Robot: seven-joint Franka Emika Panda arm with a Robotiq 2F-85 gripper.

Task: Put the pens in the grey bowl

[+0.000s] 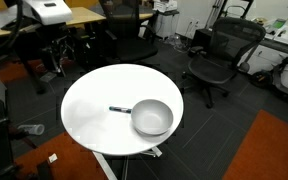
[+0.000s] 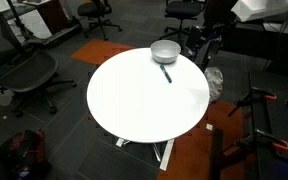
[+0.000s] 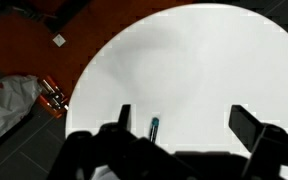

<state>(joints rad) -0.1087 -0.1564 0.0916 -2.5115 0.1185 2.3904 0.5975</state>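
You're in an office: mesh swivel chairs (image 1: 220,55) and desks (image 1: 79,15) past the far edge of the round table (image 1: 86,112), carpet tiles (image 1: 274,145).

- In an exterior view I am watched from high up and some way off; the camera looks down over the bench (image 1: 92,112) towards office chairs (image 1: 216,55), with the grey bowl (image 1: 152,118) on the near side.
- In an exterior view the camera faces roughly the opposite way, and the grey bowl (image 2: 165,50) sits at the far rim.
- My wrist view looks down close over the bench, my jaws along its lower edge.
- All three share the white top and the pen (image 3: 154,126).
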